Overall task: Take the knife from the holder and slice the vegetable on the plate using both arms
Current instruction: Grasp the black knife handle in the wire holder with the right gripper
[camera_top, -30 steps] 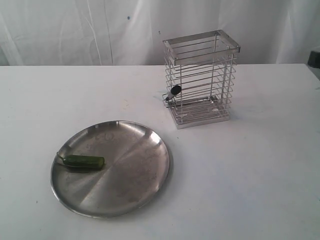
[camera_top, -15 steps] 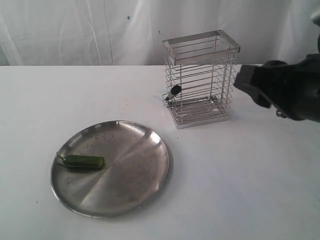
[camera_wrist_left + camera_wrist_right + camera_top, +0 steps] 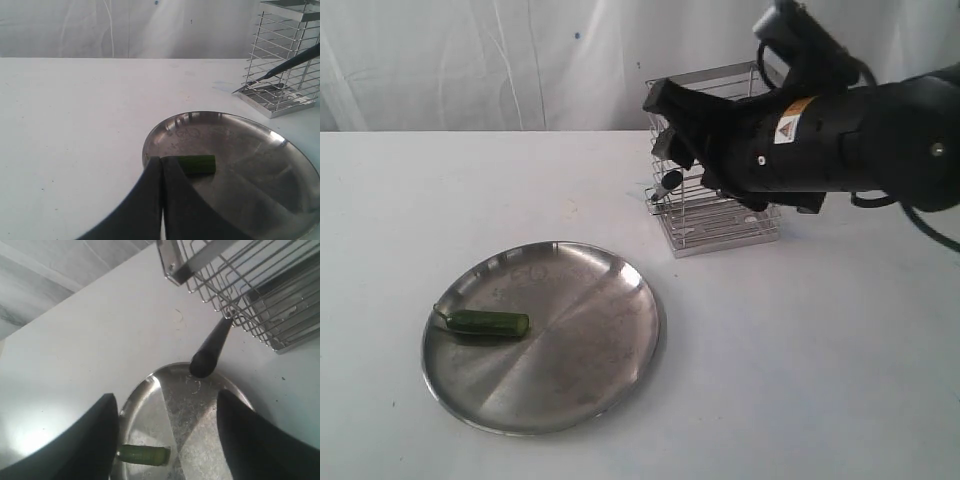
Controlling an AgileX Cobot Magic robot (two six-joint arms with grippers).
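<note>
The knife leans in the wire holder, its black handle poking out through the side towards the plate. My right gripper, on the thick arm with the yellow label, hangs open in front of the holder's upper part, just above the handle; its fingers stand wide apart with nothing between them. The green chili lies on the left part of the steel plate. My left gripper is shut and empty, held well above the table short of the plate's near rim, its tips well away from the chili. It is outside the exterior view.
The white table stretches around the plate and holder. A white draped cloth closes off the back. The right arm's body covers much of the holder and the space to its right.
The right arm has swept in from the right edge to in front of the holder's top, above the knife handle. Plate, chili and holder have not moved.
</note>
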